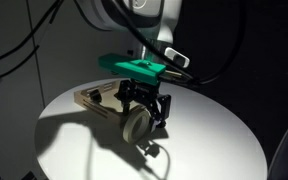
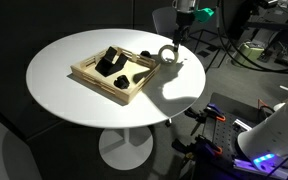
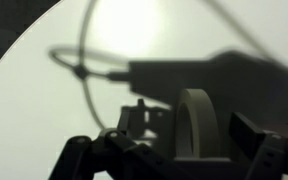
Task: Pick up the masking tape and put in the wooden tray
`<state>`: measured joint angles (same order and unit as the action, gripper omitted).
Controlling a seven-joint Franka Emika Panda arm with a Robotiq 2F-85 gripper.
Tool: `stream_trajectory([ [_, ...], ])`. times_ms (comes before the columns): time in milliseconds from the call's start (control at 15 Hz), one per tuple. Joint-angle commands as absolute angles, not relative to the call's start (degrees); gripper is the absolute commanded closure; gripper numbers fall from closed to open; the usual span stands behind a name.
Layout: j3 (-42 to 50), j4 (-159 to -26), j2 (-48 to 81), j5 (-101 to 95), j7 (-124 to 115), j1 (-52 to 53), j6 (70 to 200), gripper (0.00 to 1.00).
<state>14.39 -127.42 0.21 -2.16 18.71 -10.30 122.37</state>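
A round white table (image 2: 84,105) bears several small black objects (image 2: 121,80).

The room is dark all round; hard light picks out only the white round table (image 1: 224,130). In an exterior view its right side glares nearly white, and heavy black shadow spills toward the lower left of the frame. In an exterior view the table (image 2: 74,100) is lit more evenly, with a crisp shadow right of centre. In the wrist view the gripper (image 3: 194,140) and masking tape (image 3: 196,115) are soft, backlit, out-of-focus shapes at the bottom. The tabletop is blown out at upper centre.
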Motion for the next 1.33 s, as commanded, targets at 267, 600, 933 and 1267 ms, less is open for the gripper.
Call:
stream_trajectory([
  [267,12.4,-127.0,0.3,-2.7,22.0,-10.5,124.1,0.00],
  [600,11.3,-125.9,1.1,-2.5,22.9,-10.1,125.1,0.26],
  [933,10.8,-125.6,1.0,-2.5,23.3,-10.2,125.5,0.56],
  [1267,10.9,-125.8,0.6,-2.4,23.5,-10.3,126.0,0.95],
])
